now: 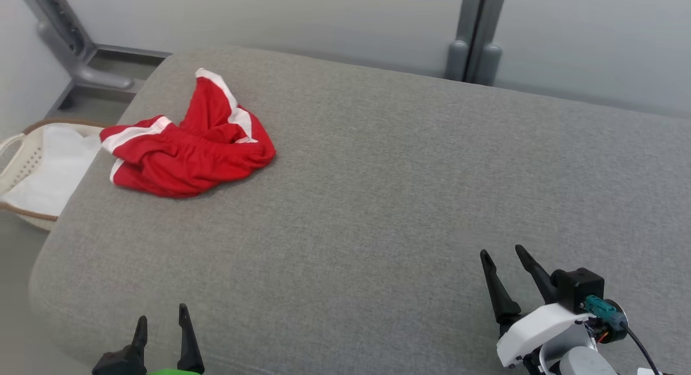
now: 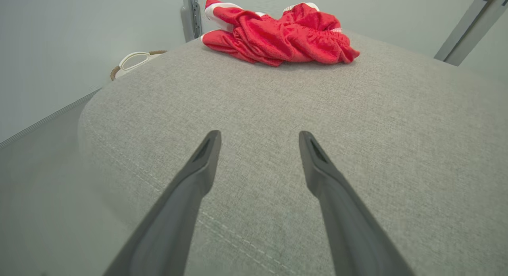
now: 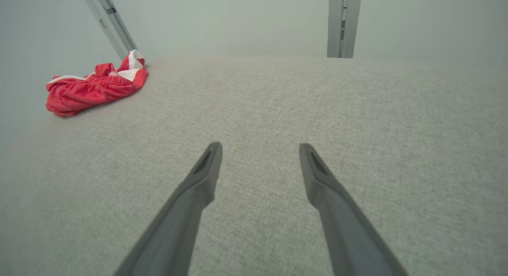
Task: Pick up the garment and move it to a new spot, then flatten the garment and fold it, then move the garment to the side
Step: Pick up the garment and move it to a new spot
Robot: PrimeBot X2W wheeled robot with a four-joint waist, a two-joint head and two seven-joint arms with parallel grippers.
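Red shorts lay crumpled at the worktop's far left corner, untouched. My left hand and right hand waited at the near edge, fingers apart and empty, evidently ready for pickup.

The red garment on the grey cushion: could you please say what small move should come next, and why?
Probably reach the left pincer toward the red garment: it lies crumpled at the far left of the grey cushion, nearer that arm, and that pincer stands open and empty.

The grey cushion lies bare up to the garment (far left corner); a basket sits beside it, apparently lower.
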